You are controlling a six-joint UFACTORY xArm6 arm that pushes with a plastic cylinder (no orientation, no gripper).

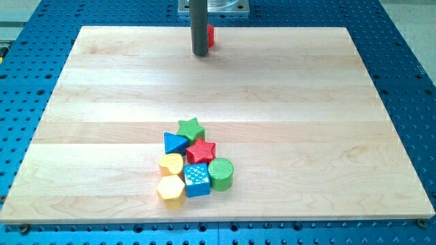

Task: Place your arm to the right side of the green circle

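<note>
The pale wooden board [272, 88] shows lengthwise grain and a smooth, faintly satin finish. Around the board lies a blue perforated metal table [409, 61], matt and dotted with holes. Near the board's bottom edge, the green ribbed plastic circle block [221, 173] looks matt with fine ridges, as does the blue plastic cube [197, 179] beside it, its top patterned. The dark grey rod [199, 27] at the board's top edge looks smooth and matt.

A single camera looks down at a slant from beyond the near edge of the pale wooden board [272, 102], facing toward the far edge at the view's top. It stands far enough back to take in the whole board with the blue perforated table [409, 82] around it. The board's far edge looks narrower than its near edge.
</note>
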